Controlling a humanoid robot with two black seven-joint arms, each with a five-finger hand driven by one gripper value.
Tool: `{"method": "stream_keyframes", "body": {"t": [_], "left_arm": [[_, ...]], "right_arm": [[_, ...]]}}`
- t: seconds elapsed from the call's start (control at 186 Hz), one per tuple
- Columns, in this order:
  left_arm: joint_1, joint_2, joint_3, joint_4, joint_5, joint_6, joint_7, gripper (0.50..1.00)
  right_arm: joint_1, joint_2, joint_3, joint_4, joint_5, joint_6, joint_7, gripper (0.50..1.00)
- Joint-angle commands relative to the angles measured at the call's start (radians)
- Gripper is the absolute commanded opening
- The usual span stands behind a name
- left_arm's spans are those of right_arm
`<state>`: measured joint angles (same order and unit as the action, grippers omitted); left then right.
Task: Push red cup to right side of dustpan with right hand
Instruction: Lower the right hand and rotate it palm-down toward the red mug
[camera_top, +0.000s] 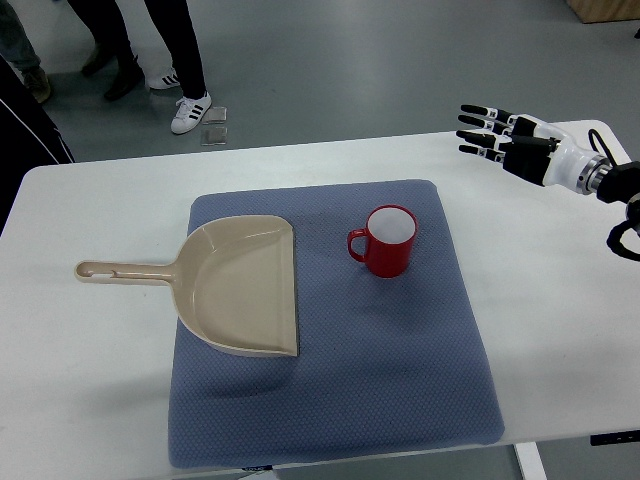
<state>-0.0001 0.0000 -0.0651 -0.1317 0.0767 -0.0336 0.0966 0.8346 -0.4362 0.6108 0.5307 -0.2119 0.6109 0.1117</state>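
Observation:
A red cup (388, 241) with a white inside stands upright on the blue mat (400, 380), its handle pointing left. Left of it lies a beige dustpan (243, 287), mouth toward the cup, handle stretching left onto the table. My right hand (486, 131) hovers at the upper right over the white table, fingers spread and pointing left, holding nothing. It is well apart from the cup, up and to the right of it. No left arm shows.
The white table (80, 400) carries the mat in its middle. Beyond the far edge, people's legs and shoes (188, 112) stand on the grey floor. A dark sleeve (25, 130) shows at the upper left.

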Motion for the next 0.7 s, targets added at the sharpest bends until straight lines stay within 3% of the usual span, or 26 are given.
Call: {"method": "stream_keyframes", "body": {"t": [0.0, 0.264, 0.447, 0.695], "left_arm": [[0.0, 0.0, -0.001, 0.004, 0.0, 0.0, 0.0, 1.0], [0.0, 0.0, -0.001, 0.001, 0.0, 0.0, 0.0, 1.0], [0.0, 0.0, 0.001, 0.003, 0.0, 0.0, 0.0, 1.0], [0.0, 0.0, -0.001, 0.003, 0.0, 0.0, 0.0, 1.0]], "right_arm": [[-0.025, -0.018, -0.002, 0.0, -0.109, 0.0, 0.117, 0.934], [-0.04, -0.045, -0.063, 0.041, -0.265, 0.0, 0.293, 0.934], [-0.052, -0.033, -0.068, 0.049, -0.267, 0.0, 0.349, 0.934], [-0.086, -0.015, -0.097, 0.049, -0.267, 0.0, 0.499, 0.934]]}}
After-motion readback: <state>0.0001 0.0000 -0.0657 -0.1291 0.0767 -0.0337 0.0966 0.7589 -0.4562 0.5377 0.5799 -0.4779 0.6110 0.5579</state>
